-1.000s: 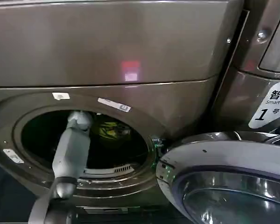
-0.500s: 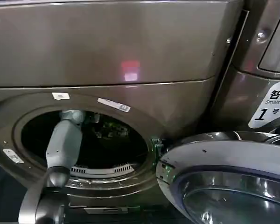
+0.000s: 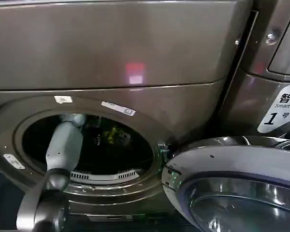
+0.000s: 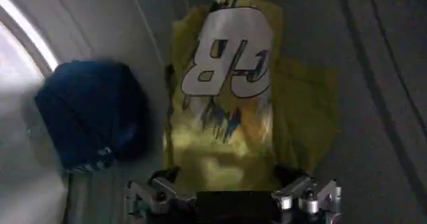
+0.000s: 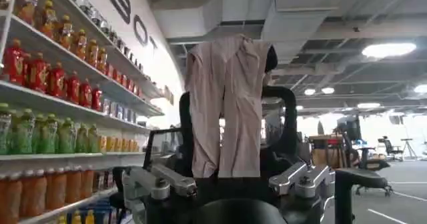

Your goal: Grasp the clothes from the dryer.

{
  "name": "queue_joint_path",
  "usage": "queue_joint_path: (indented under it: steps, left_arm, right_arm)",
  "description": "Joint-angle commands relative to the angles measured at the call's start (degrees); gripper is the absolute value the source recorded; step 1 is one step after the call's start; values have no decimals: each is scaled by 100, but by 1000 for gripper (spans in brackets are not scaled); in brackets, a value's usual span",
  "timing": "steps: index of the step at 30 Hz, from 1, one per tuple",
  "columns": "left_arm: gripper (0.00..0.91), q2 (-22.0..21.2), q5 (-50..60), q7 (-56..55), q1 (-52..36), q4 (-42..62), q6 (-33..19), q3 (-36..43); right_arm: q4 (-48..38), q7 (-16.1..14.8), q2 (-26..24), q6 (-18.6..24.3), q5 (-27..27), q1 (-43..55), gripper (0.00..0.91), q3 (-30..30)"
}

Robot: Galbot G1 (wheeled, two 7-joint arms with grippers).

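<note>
The bronze-brown dryer [image 3: 135, 48] stands with its round porthole open, and its grey-rimmed glass door [image 3: 232, 166] is swung out at the lower right. My left arm [image 3: 63, 147] reaches into the dark drum. Inside, the left gripper [image 4: 227, 179] is open, its fingers [image 4: 288, 175] set wide on either side of the near end of the yellow-green garment [image 4: 223, 92], which has a white print. This garment also glints in the drum [image 3: 113, 135]. The navy garment [image 4: 90, 115] lies apart, against the drum wall. My right gripper [image 5: 227, 179] is open and points away into the room.
The open door takes up the room in front at the right. A white sticker with a "1" [image 3: 280, 113] sits on the panel at the right. In the right wrist view there are shelves of bottles [image 5: 47, 139] and a pale cloth [image 5: 227, 105] hanging beyond the fingers.
My left arm has swung a little to the left and its gripper sits lower in the drum. The yellow-green garment still shows deep in the drum.
</note>
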Motion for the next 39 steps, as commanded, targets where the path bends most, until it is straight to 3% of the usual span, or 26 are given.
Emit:
queue_joint_path:
  steps: [1,3,14,18,21,29,33,36,39]
  left_arm:
    - [57,-33,-238,-58,-45,464,-65,11]
    - [0,-34,-260,-19,-44,586,-60,1]
    - [0,52,-278,295,31,519,-33,-28]
    - [0,123,-572,71,172,-23,97,-53]
    - [0,164,-1831,-953,336,-674,1117,147]
    - [0,-269,-3973,-4187,608,-1510,2842,329]
    - [0,-403,-4582,-4921,846,-1877,3143,131]
    - [0,-463,-5766,-5624,1099,-2243,3559,40]
    - [0,-477,-6550,-6321,1372,-2663,3609,27]
  right_arm:
    - [20,-20,21,28,-10,-10,907,-20]
    - [46,-23,38,36,-11,-18,907,-29]
    - [101,-116,61,37,-21,25,907,-106]
    - [167,-221,92,6,29,-16,907,-86]
    - [408,-177,186,-156,164,5,907,-150]
    - [641,-180,252,-239,407,130,907,-294]
    - [704,-172,274,-425,449,133,907,-272]
    - [647,-78,275,-75,200,127,907,-403]
    - [693,-68,281,-124,190,178,907,-406]
